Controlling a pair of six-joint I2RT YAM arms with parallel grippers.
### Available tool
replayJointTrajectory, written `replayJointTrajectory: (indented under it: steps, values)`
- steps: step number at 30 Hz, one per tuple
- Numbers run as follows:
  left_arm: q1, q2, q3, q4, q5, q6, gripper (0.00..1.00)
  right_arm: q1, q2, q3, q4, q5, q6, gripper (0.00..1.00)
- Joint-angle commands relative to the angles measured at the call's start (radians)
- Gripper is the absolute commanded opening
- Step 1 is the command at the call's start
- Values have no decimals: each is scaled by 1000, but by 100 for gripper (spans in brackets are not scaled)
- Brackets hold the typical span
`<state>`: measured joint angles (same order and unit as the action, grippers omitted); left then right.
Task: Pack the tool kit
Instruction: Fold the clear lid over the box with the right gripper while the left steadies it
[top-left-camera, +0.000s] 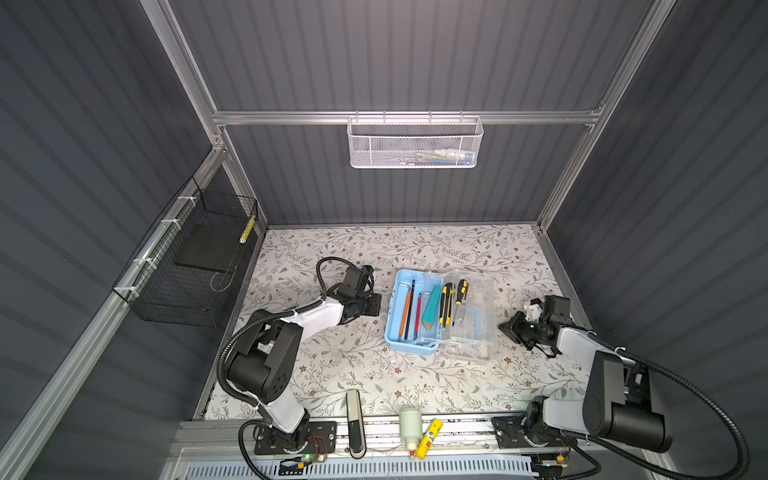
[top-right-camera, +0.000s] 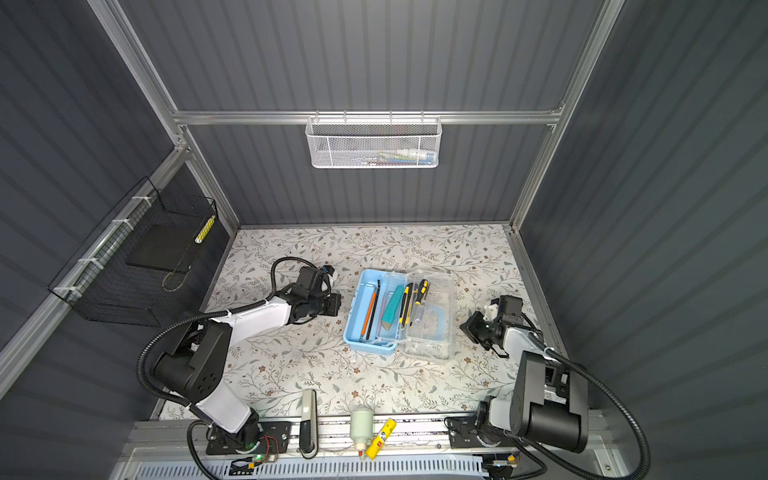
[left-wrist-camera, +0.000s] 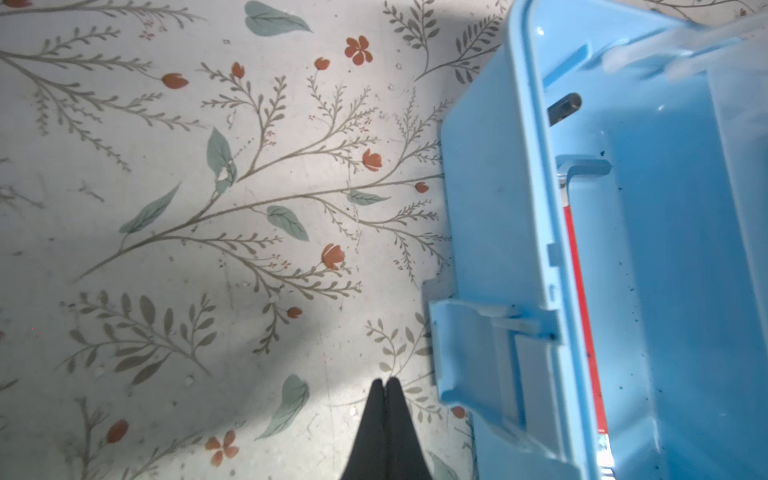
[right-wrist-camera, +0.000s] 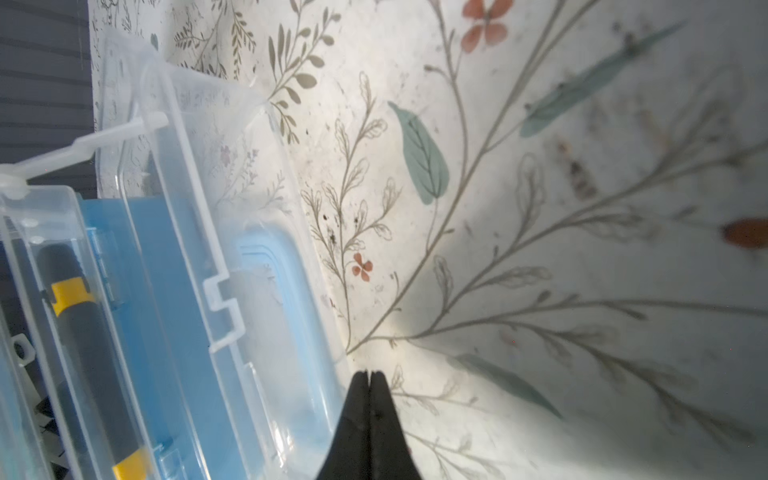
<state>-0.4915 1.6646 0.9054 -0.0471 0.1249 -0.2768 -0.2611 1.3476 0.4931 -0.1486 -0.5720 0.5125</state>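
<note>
Tool kit (top-left-camera: 392, 309) sits mid-bench (top-left-camera: 332, 357), tools loaded, clear lid (top-left-camera: 478, 336) lying open on the right arm's side; left claw (left-wrist-camera: 384, 386) and right claw (right-wrist-camera: 369, 378) flank it, clenched and empty; judged closing stage, lid to be swung over and latched.

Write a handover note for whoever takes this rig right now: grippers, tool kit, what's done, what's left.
Left gripper: shut, empty, over the table beside the tool kit, near its latch.
Right gripper: shut, empty, beside the outer edge of the lid.
Tool kit: mid-table, with the clear lid swung open to the right.
Done: pencils and teal knife lie in the blue base, the yellow-black knife on clear plastic. The screwdriver lies on clear plastic by the hinge side; its exact seat is unclear.
Left: probably swing the lid shut and fasten the latch.
</note>
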Motion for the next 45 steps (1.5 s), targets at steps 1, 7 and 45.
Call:
replayJointTrajectory:
  steps: [1,7,45]
  values:
    - [-26,-3,-48,113,56,-4,0,-3,48,31,69,-59,19,0]
    - [-38,7,-30,114,85,-2,0,-1,116,37,147,-124,49,0]
    - [-113,9,-43,190,183,-32,0,61,-413,-39,40,-352,240,0]
